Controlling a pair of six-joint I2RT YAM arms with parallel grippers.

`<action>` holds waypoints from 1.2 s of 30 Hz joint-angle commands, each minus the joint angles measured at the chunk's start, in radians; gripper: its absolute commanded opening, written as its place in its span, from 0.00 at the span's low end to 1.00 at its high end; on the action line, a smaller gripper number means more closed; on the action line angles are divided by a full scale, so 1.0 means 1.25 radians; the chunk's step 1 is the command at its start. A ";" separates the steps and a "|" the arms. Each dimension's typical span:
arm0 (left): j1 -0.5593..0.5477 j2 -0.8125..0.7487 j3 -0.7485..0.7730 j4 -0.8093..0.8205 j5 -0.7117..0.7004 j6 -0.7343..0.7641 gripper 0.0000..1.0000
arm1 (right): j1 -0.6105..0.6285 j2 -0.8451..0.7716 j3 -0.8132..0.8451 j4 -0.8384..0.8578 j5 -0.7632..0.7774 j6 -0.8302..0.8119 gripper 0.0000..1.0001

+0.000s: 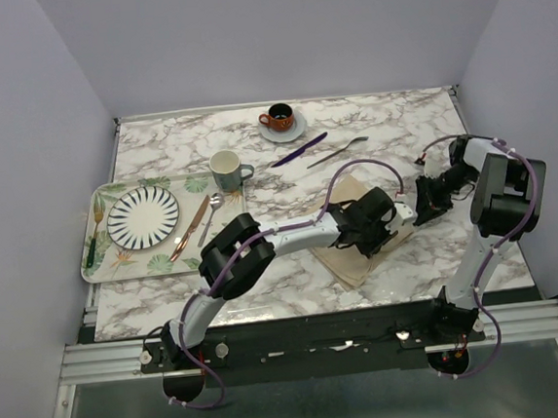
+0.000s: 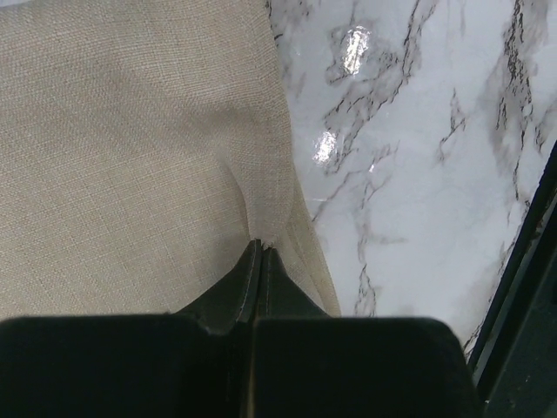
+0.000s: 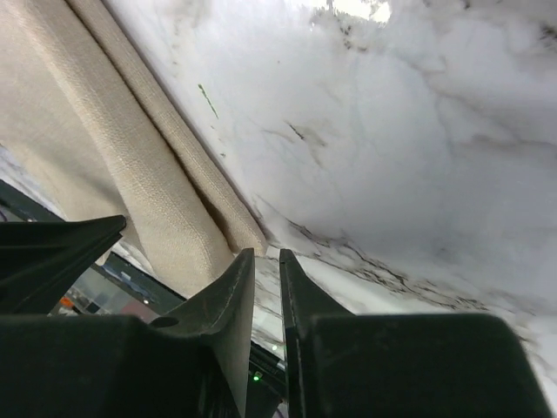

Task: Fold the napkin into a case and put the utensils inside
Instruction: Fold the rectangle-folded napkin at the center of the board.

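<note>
The beige napkin (image 1: 347, 262) lies folded on the marble table near the front edge. My left gripper (image 1: 370, 222) sits over it, shut on a pinch of the napkin (image 2: 130, 157) that puckers at the tips of the left gripper (image 2: 261, 248). My right gripper (image 1: 423, 206) is just right of the cloth. In the right wrist view the right gripper (image 3: 266, 257) is open by a narrow gap with nothing in it, beside the napkin's folded corner (image 3: 130, 165). The purple knife (image 1: 299, 149) and silver fork (image 1: 338, 152) lie farther back on the table.
A leaf-printed tray (image 1: 103, 263) at the left holds a striped plate (image 1: 143, 217), a copper knife (image 1: 193, 226) and a small spoon (image 1: 211, 215). A mug (image 1: 227, 170) stands on the tray. A cup on a saucer (image 1: 280, 118) is at the back.
</note>
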 commanded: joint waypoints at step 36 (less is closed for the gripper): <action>0.275 -0.334 -0.363 -0.012 0.156 0.032 0.55 | 0.007 -0.002 0.062 -0.051 -0.086 -0.048 0.01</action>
